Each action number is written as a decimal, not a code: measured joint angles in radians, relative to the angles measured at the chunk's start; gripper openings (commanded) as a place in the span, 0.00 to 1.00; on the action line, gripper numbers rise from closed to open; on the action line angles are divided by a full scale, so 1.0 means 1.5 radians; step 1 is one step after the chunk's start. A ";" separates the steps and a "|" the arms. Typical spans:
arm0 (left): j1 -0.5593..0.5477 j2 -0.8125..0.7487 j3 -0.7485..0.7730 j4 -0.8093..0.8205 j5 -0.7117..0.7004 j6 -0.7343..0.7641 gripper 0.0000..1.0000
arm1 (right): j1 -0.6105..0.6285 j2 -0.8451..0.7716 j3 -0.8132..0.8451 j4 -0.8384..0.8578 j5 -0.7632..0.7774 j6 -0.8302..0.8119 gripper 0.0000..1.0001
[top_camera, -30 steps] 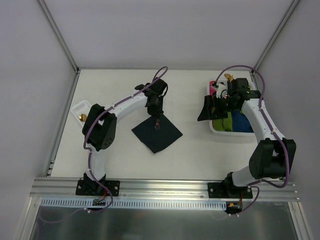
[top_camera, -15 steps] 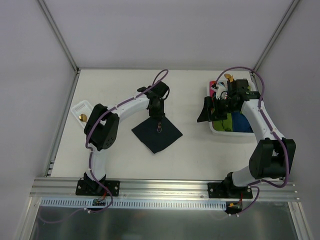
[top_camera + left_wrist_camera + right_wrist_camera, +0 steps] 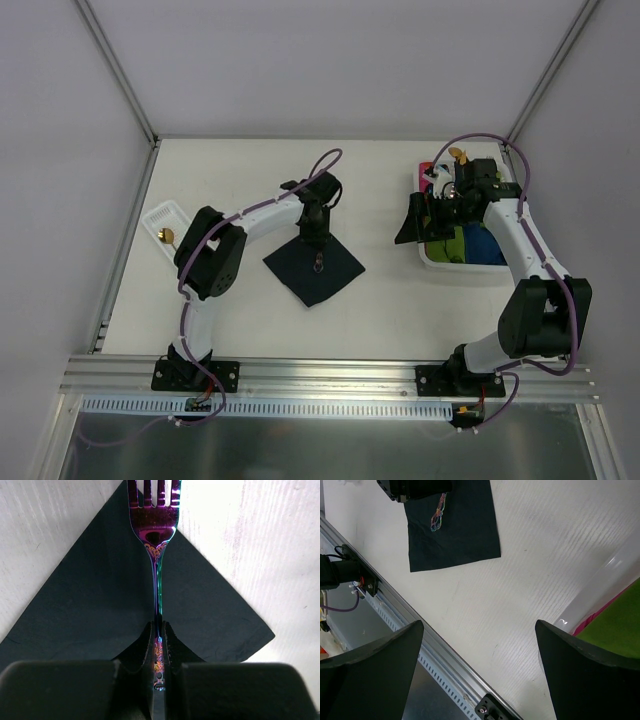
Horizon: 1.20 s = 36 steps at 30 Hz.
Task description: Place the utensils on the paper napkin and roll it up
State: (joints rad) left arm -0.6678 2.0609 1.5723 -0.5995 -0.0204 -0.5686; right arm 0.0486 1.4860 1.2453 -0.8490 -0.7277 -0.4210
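The fork (image 3: 156, 555) is right over the paper napkin (image 3: 90, 605). Its handle is pinched between the fingers of the left hand (image 3: 158, 635), which is clamped tight on it. The tines point straight away from the hand, iridescent purple and teal, with a patterned neck below them. Whether the fork touches the sheet or hangs just above it, I cannot tell.

From above, the fork (image 3: 318, 262) sits over the middle of the paper napkin (image 3: 300, 272). The napkin is a dark square lying flat on the surface, turned like a diamond with one corner toward the arms' bases. The left hand (image 3: 314, 238) is over the napkin's far corner, its arm arching in from the left.

Further left, the spoon (image 3: 166, 236) shows its gold bowl in a small white tray (image 3: 160, 215) near the surface's left edge, well apart from the napkin.

Over on the right, the right hand (image 3: 425, 218) hangs at the left side of a white bin (image 3: 440, 260) of green, blue and pink bundles. Its fingers are spread wide with nothing between them. Its own camera looks between the two fingers (image 3: 370, 660) and across the bare surface to the napkin (image 3: 455, 535), with the fork (image 3: 438, 516) glinting on top.
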 measured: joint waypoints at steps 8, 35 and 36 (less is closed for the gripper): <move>0.000 0.004 -0.014 0.012 0.000 0.000 0.00 | -0.004 0.006 0.000 0.000 -0.009 0.000 0.99; 0.000 0.012 -0.033 0.029 0.003 0.000 0.12 | -0.012 0.021 0.000 0.000 -0.015 0.001 0.99; 0.000 0.012 -0.034 0.029 0.003 0.000 0.10 | -0.012 0.021 0.000 0.000 -0.015 0.001 0.99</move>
State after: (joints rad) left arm -0.6678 2.0792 1.5219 -0.5560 -0.0154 -0.5690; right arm 0.0311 1.5181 1.2453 -0.8490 -0.7498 -0.4194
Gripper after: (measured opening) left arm 0.121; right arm 0.990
